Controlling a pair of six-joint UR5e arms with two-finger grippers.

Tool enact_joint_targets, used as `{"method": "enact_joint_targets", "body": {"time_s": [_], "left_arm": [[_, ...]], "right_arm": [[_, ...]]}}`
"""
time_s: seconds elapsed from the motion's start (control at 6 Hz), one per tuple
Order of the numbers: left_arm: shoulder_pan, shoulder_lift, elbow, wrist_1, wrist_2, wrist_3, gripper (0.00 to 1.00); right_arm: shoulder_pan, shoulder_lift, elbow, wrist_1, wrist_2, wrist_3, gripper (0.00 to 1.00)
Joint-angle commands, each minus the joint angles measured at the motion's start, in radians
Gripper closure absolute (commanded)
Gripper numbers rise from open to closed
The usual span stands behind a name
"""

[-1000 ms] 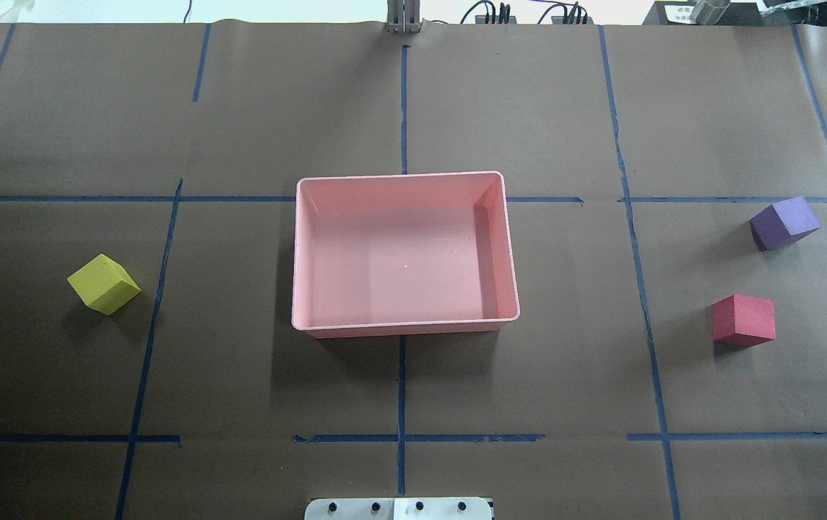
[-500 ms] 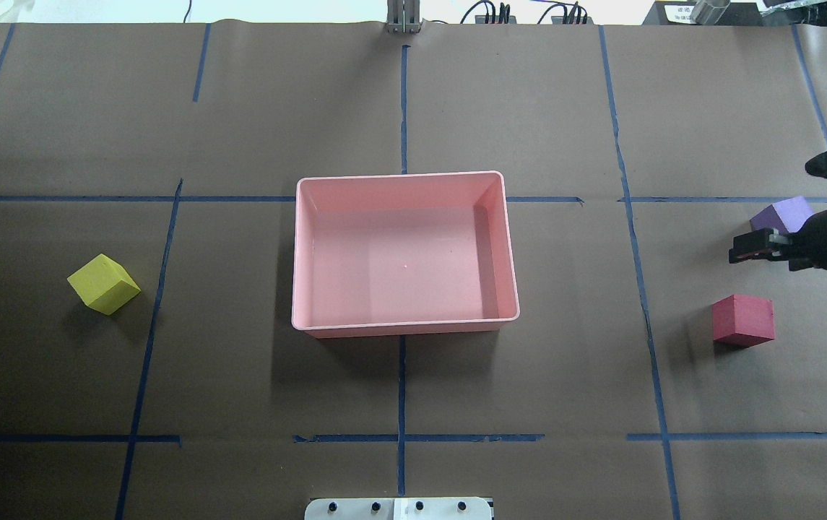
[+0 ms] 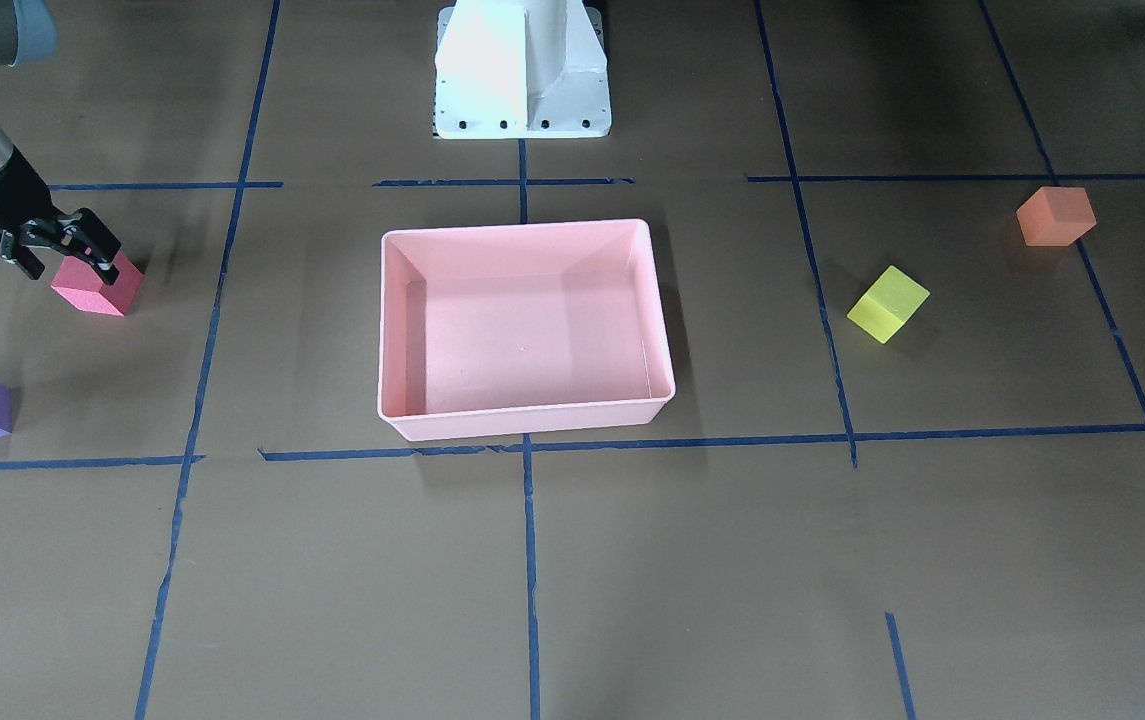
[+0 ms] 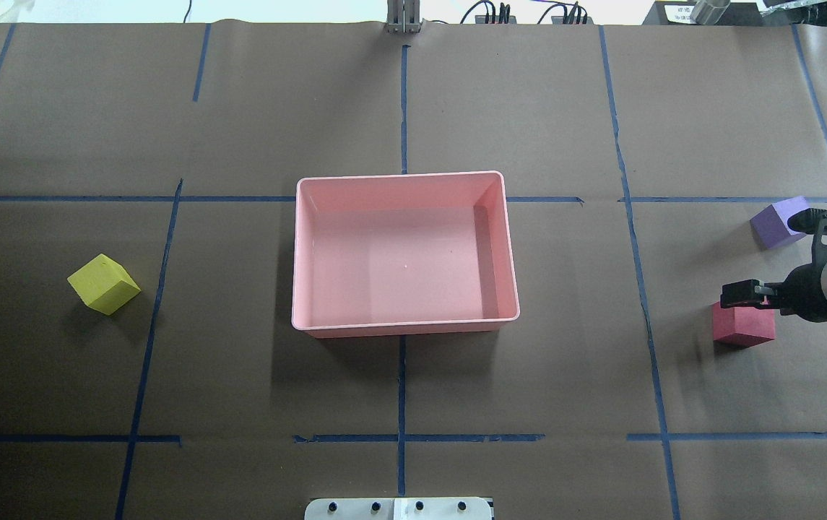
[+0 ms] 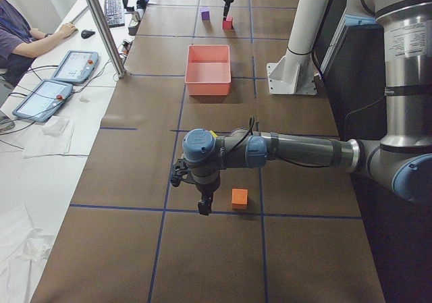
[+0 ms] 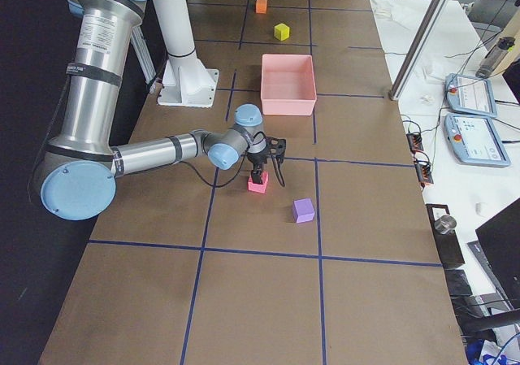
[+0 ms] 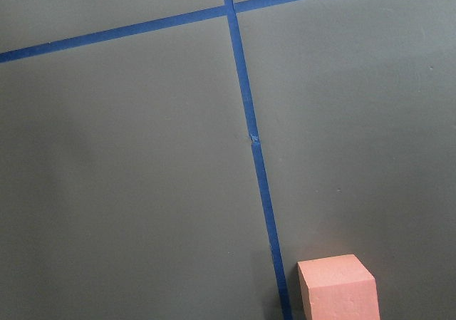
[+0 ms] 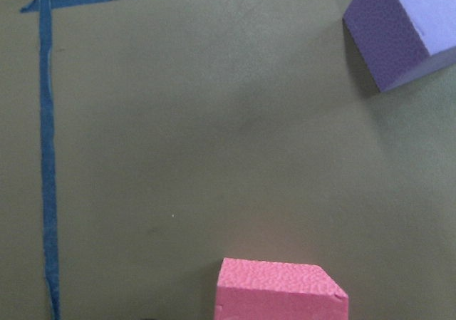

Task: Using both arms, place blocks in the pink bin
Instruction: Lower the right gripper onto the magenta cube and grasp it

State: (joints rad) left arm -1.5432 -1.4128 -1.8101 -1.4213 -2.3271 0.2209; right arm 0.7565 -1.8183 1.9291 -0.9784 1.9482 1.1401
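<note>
Right claw (image 4: 737, 295) just over red block (image 4: 743, 328), purple block (image 4: 778, 222) nearby

My left end effector (image 5: 204, 207) shows too small to read its grip. My wrist views crop the orange block (image 7: 337, 288) at 5 o'clock, red block (image 8: 281, 291) at 6, purple block (image 8: 402, 28) at 1.

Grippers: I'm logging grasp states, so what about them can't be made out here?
- Left gripper: it shows only in the exterior left view, beside the orange block, and is too small to judge open or shut.
- Right gripper: the overhead view sees it side-on above the red block, so the finger gap and any contact are unclear.
- Both wrist views: the fingers are out of frame.
</note>
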Motion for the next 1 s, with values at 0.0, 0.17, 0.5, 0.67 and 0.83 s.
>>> {"method": "enact_joint_targets", "body": {"time_s": [0.0,0.17,0.5,0.67,0.83], "left_arm": [[0.000,0.000,0.000,0.001,0.000,0.000,0.00],[0.000,0.000,0.000,0.001,0.000,0.000,0.00],[0.000,0.000,0.000,0.001,0.000,0.000,0.00],[0.000,0.000,0.000,0.001,0.000,0.000,0.00],[0.000,0.000,0.000,0.001,0.000,0.000,0.00]], "right_arm": [[-0.032,-0.010,-0.031,0.003,-0.011,-0.013,0.00],[-0.058,-0.013,-0.041,0.001,-0.034,-0.013,0.00],[-0.075,-0.003,-0.050,0.000,-0.043,-0.013,0.37],[-0.077,-0.001,-0.045,-0.005,-0.038,-0.013,0.57],[-0.075,0.001,0.006,-0.006,-0.026,-0.014,0.59]]}}
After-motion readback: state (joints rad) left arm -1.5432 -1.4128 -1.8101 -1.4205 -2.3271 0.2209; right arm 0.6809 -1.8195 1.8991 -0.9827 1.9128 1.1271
